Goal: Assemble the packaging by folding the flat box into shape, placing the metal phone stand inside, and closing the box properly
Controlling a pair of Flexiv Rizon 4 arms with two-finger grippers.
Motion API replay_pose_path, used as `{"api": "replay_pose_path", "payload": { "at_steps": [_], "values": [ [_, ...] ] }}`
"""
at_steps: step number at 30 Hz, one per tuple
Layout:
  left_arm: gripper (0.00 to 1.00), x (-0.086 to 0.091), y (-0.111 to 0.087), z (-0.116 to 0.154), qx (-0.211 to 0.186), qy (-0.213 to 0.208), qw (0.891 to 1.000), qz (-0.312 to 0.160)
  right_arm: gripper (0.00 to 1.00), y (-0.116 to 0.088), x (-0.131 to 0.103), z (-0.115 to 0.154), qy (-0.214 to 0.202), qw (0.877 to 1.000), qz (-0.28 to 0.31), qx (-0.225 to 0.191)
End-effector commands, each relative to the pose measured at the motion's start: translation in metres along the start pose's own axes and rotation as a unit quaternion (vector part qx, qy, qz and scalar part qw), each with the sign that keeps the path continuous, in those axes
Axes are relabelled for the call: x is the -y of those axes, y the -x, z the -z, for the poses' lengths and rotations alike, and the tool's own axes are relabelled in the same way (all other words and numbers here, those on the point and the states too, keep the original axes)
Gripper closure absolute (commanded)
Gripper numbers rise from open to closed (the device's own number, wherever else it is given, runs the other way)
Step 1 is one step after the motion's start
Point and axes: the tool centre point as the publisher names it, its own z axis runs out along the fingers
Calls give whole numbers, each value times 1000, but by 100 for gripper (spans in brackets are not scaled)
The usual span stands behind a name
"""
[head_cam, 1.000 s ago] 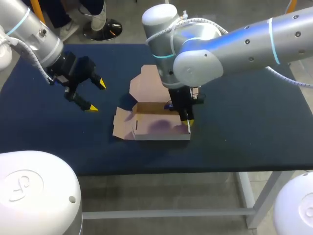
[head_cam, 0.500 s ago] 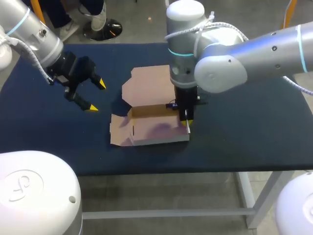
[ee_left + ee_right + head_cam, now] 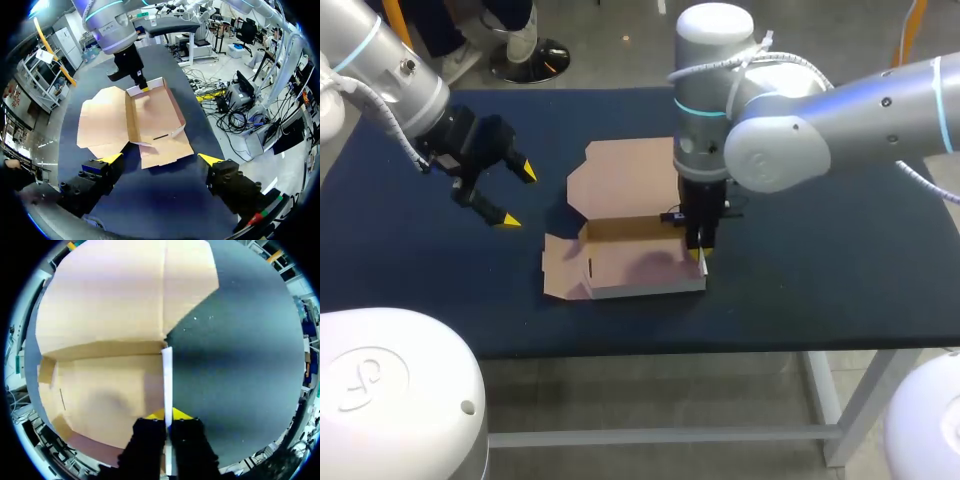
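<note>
A brown cardboard box [image 3: 632, 262] lies half folded at the table's middle, its tray walls up and its lid [image 3: 625, 172] flat behind it. My right gripper [image 3: 701, 253] comes down on the tray's right side wall and is shut on it. In the right wrist view that wall's white edge [image 3: 167, 371] runs straight out from between the yellow tips of the right gripper [image 3: 168, 415]. My left gripper [image 3: 512, 194] hangs open to the left of the box, apart from it. The left wrist view has the box [image 3: 152, 114] ahead of the open left gripper [image 3: 161, 160]. No phone stand shows in any view.
The dark blue table [image 3: 820, 250] carries nothing else. A loose side flap [image 3: 560, 275] sticks out from the tray's left end toward my left gripper. The table's front edge [image 3: 720, 340] runs close below the box.
My right gripper has turned nearly on the spot with the side wall in its grip. The box has turned with it a little. The left arm has not moved.
</note>
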Motion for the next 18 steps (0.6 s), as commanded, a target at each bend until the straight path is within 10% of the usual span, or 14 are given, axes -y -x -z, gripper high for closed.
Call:
{"api": "replay_pose_path", "payload": {
  "at_steps": [1, 18],
  "values": [
    [0, 1, -1, 1, -1, 2, 1000, 0, 100, -3, -1, 0, -2, 1000, -3, 2],
    [0, 1, -1, 1, -1, 2, 1000, 0, 100, -3, 0, -1, -1, 1000, -14, -3]
  ]
}}
